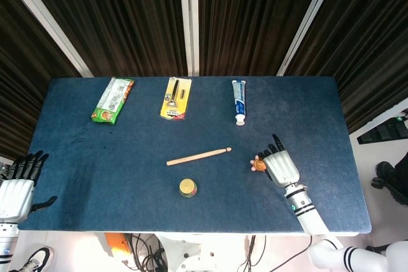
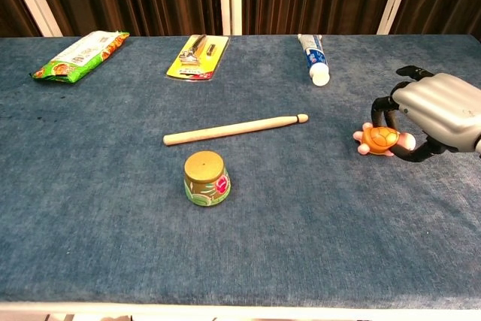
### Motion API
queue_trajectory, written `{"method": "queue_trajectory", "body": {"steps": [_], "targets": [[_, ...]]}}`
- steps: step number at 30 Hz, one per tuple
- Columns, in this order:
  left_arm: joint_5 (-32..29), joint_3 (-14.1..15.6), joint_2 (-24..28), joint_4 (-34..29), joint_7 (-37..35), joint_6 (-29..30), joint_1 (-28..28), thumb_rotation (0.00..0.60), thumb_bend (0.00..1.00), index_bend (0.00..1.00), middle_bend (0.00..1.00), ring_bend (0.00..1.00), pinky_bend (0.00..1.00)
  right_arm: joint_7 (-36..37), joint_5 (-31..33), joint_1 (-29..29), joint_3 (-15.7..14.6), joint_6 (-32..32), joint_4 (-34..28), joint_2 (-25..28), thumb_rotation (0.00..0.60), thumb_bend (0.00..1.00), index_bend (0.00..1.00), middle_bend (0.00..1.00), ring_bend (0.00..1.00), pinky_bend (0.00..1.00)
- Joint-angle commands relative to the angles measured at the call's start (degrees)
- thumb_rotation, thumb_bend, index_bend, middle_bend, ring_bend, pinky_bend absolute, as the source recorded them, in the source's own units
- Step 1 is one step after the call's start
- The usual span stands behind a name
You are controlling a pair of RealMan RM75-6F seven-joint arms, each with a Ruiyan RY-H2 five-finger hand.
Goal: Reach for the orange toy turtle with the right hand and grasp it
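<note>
The orange toy turtle (image 1: 257,164) (image 2: 379,139) lies at the right side of the blue table, low over the cloth. My right hand (image 1: 280,167) (image 2: 436,110) grips it, dark fingers curled over its far side and the thumb under its near side. The shell, the pale head and pale feet show past the fingers. Whether it touches the cloth I cannot tell. My left hand (image 1: 16,186) hangs off the table's left front corner, fingers apart and holding nothing; the chest view does not show it.
A wooden drumstick (image 1: 199,156) (image 2: 234,129) lies mid-table, with a small yellow-topped pot (image 1: 187,188) (image 2: 206,178) just in front of it. Along the far edge lie a green snack pack (image 1: 113,99), a yellow razor pack (image 1: 176,98) and a toothpaste tube (image 1: 238,101).
</note>
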Motion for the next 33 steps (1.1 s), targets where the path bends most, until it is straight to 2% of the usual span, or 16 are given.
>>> {"method": "queue_trajectory", "body": {"steps": [1, 8, 11, 19, 24, 28, 30, 33], "targets": [[0.0, 0.0, 0.0, -0.1, 0.1, -0.1, 0.0, 0.600, 0.06, 0.06, 0.00, 0.00, 0.00, -2.8, 2.6, -0.6, 0.9, -0.8, -3.7, 2.2, 0.600, 0.11, 0.09, 0.19, 0.00, 0.00], [0.0, 0.1, 0.1, -0.3, 0.2, -0.2, -0.1, 0.600, 0.06, 0.06, 0.00, 0.00, 0.00, -2.6, 3.0, -0.5, 1.1, -1.1, -6.1, 3.9, 0.600, 0.11, 0.07, 0.17, 0.00, 0.00], [0.0, 0.1, 0.1, -0.3, 0.1, -0.3, -0.1, 0.600, 0.06, 0.06, 0.00, 0.00, 0.00, -1.9, 2.2, -0.2, 0.8, -1.2, -6.3, 4.1, 0.600, 0.13, 0.12, 0.22, 0.00, 0.00], [0.3, 0.1, 0.0, 0.2, -0.9, 0.1, -0.1, 0.600, 0.06, 0.06, 0.00, 0.00, 0.00, -1.9, 1.9, 0.4, 0.4, -2.0, -5.0, 2.5, 0.600, 0.24, 0.40, 0.40, 0.03, 0.00], [0.2, 0.1, 0.1, 0.3, -1.3, 0.1, 0.0, 0.600, 0.06, 0.06, 0.00, 0.00, 0.00, -2.6, 2.0, 0.4, 0.6, -1.4, -3.7, 1.0, 0.600, 0.31, 0.60, 0.59, 0.19, 0.00], [0.0, 0.1, 0.1, 0.6, -1.7, -0.1, 0.1, 0.600, 0.06, 0.06, 0.00, 0.00, 0.00, -3.0, 1.3, 0.3, 0.5, -0.4, -2.3, -0.1, 0.600, 0.33, 0.76, 0.69, 0.27, 0.00], [0.0, 0.1, 0.1, 0.7, -1.8, -0.2, 0.1, 0.600, 0.06, 0.06, 0.00, 0.00, 0.00, -2.7, 0.8, 0.3, 0.6, 0.3, -1.5, -0.7, 0.600, 0.34, 0.87, 0.78, 0.32, 0.00], [0.1, 0.0, 0.1, 0.7, -1.8, -0.1, 0.0, 0.600, 0.06, 0.06, 0.00, 0.00, 0.00, -1.8, -0.1, 0.3, 0.7, 1.4, -0.1, -1.6, 0.600, 0.40, 0.99, 0.89, 0.39, 0.00]]}}
